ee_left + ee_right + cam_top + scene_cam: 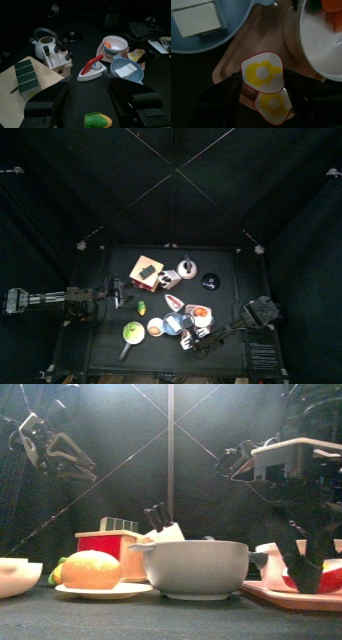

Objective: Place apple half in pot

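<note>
The apple half (263, 72), white with a red rim and a yellow centre, lies on a pink board (238, 52) next to a second such piece (274, 106). My right gripper (264, 97) hangs just above them, its jaws open on either side of the nearer piece. In the front view the right gripper (310, 576) stands over the board with red fruit (323, 574) between its jaws. The grey-blue pot (201, 569) stands beside the board and holds white cubes (198, 20). My left gripper (93, 92) is open and empty, held above the table's left side.
A white bowl (321, 45) with something orange stands on the board. A kettle (45, 37), a knife block (57, 55), a wooden board (37, 82), corn (97, 120) and an orange on a plate (91, 570) crowd the table. A whitish pan (134, 333) lies at the front.
</note>
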Robot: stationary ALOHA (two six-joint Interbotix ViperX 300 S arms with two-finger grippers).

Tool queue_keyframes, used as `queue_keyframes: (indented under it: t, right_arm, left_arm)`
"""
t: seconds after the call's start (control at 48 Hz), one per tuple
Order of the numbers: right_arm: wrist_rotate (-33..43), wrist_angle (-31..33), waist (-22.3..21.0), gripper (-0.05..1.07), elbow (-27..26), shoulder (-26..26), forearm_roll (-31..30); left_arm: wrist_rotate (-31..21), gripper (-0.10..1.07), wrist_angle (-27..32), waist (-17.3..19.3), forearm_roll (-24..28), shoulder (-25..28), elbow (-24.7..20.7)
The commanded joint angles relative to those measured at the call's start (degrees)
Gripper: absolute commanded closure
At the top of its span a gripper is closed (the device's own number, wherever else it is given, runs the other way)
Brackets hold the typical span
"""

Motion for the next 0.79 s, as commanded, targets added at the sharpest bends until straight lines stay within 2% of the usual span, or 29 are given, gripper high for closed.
queue_keyframes:
  t: [0.0, 0.188, 0.333, 0.5, 0.771]
  right_arm:
    - [0.26, 0.09, 0.79, 0.27, -2.20, -3.69, -0.88]
    - [0.88, 1.23, 2.37, 0.27, -4.92, -6.24, -4.66]
    - [1.14, 6.33, 2.46, 0.27, -6.06, -8.96, -7.38]
    - [1.23, 13.01, 2.02, 0.27, -4.48, -11.60, -7.47]
    - [1.32, 13.80, -0.35, 0.26, 0.70, -13.27, -6.24]
  left_arm:
    - [0.00, 0.11, -0.18, 0.09, 0.00, 0.18, -0.88]
    - [0.00, 0.11, -0.18, 0.09, -0.26, 0.18, -0.88]
    - [0.00, 0.11, -0.18, 0.09, -0.26, 0.18, -0.88]
    - [0.00, 0.11, -0.18, 0.09, -0.26, 0.18, -0.70]
    - [0.00, 0.11, -0.18, 0.18, -0.26, 0.18, -0.62]
